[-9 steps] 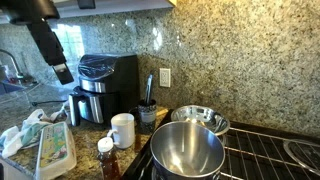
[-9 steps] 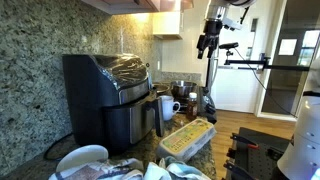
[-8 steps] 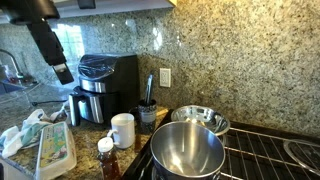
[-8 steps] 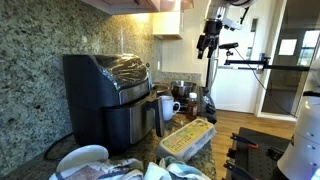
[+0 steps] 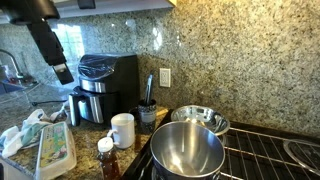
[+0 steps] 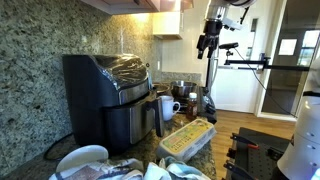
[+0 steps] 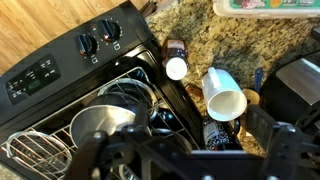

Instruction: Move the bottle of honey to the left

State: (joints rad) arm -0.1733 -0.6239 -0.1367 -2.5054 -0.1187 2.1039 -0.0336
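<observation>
The bottle of honey (image 5: 107,158) is a small amber-brown bottle with a pale cap. It stands on the granite counter in front of the white mug (image 5: 122,130), next to the stove. In the wrist view the bottle (image 7: 174,58) lies above centre, with the mug (image 7: 223,94) to its lower right. My gripper (image 5: 62,72) hangs high above the counter, well apart from the bottle, and is open and empty. It also shows high up in an exterior view (image 6: 206,43). In the wrist view its dark fingers (image 7: 292,148) frame the bottom edge.
A black air fryer (image 5: 108,84) stands at the back wall. A lidded plastic container (image 5: 55,150) lies at the counter's front. Steel pots (image 5: 187,150) and a bowl (image 5: 200,118) sit on the black stove (image 7: 60,60). A dark jar (image 7: 218,131) stands behind the mug.
</observation>
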